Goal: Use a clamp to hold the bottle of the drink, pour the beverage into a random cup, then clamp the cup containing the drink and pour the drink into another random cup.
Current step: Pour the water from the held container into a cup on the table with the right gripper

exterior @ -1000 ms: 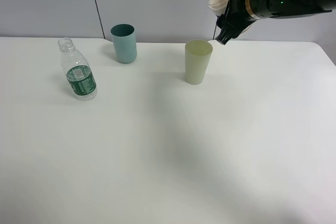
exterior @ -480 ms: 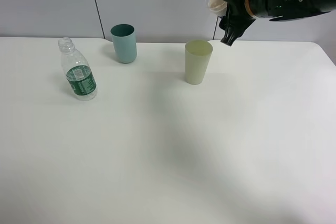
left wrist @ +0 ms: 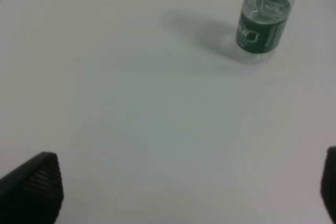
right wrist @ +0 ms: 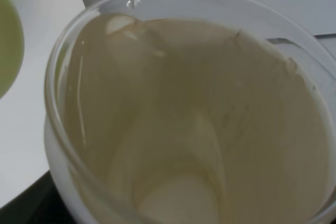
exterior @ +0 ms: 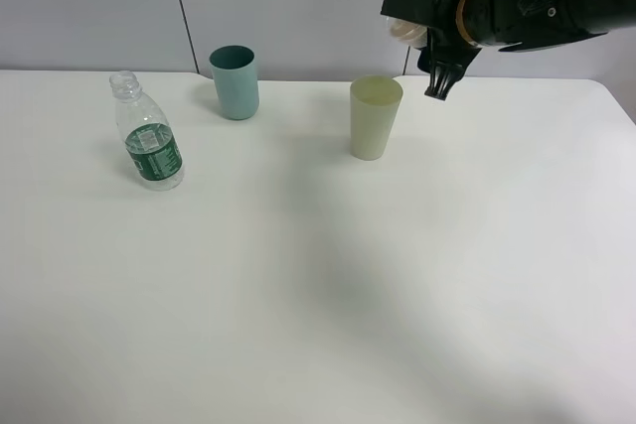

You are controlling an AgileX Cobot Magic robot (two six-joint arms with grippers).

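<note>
White tabletop (exterior: 318, 295) fills the exterior high view. Above its far side hangs the right gripper (exterior: 429, 55), its fingers closed on a clear cup (exterior: 405, 29) held clear of the table; only a pale part of the cup shows past the black hand, so its tilt is hard to read. 1 black fingertip (exterior: 438, 86) points down, near the rim of the pale green tumbler (exterior: 376, 117) but not touching it. That tumbler stands upright below the held cup and a little to one side. The teal tumbler (exterior: 236, 81) and the uncapped bottle (exterior: 149, 136) stand upright well apart from these fingers, across the table.

In the left wrist view the left gripper (left wrist: 181, 190) has its 2 fingers (left wrist: 31, 187) spread wide with nothing between them — only bare table under them. The bottle (left wrist: 262, 24) stands ahead of the fingers, well apart, closer to the line of 1 finger than the other. Whether it holds liquid I cannot tell.

In the right wrist view the cup (right wrist: 189, 108) fills nearly everything: glossy clear rim, cream inside, its mouth turned toward the camera. Whether any beverage is left inside I cannot tell. A sliver of the pale green tumbler (right wrist: 8, 40) shows beyond the cup's rim — apart from it.
</note>
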